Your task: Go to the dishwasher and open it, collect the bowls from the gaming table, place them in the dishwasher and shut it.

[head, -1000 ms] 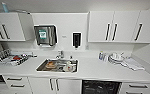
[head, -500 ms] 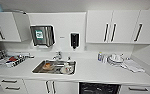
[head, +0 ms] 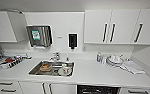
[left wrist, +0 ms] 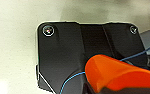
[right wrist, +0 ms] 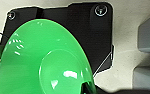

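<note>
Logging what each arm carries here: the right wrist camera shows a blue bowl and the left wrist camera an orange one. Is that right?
Not quite. The bowl in the right wrist view is green, not blue. The left wrist view does show an orange bowl.

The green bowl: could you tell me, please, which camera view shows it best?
The right wrist view: the green bowl looms large there, open inside and round bottom towards the camera. The left wrist view has an orange bowl instead; the head view looks over the sink and counter.
</note>
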`<state>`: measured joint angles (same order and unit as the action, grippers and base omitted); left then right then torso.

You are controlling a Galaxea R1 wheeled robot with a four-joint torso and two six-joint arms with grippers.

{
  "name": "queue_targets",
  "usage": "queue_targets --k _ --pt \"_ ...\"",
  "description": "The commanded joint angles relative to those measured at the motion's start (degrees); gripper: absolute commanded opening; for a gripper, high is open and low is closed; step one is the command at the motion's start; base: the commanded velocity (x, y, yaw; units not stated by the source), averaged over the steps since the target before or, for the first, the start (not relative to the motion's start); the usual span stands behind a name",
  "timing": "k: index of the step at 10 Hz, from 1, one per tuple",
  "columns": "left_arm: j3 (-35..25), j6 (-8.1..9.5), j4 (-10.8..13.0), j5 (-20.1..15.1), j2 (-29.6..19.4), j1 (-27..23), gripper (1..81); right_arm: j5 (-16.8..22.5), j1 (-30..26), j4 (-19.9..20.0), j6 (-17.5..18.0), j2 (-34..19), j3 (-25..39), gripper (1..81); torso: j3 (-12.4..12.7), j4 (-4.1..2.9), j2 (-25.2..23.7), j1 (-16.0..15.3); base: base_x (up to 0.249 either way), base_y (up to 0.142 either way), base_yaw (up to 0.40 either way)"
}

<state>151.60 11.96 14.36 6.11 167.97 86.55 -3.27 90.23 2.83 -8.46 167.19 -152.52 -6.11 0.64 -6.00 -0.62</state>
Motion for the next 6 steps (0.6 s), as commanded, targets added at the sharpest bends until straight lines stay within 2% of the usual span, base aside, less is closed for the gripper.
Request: queue_targets --k 1,6 --pt "0.1 -0.27 0.67 -2.33 -0.88 -2.66 1.0 3.09 -2.64 -0.37 0.11 -0.61 0.12 1.0 0.0 0.0 0.02 0.0 0.078 0.0 0.0" --pt "-0.87 -0.27 1.54 -2.24 -1.06 -2.57 1.0 3.44 -2.73 -0.02 0.19 -0.61 0.13 1.0 0.0 0.0 0.02 0.0 0.0 0.0 0.0"
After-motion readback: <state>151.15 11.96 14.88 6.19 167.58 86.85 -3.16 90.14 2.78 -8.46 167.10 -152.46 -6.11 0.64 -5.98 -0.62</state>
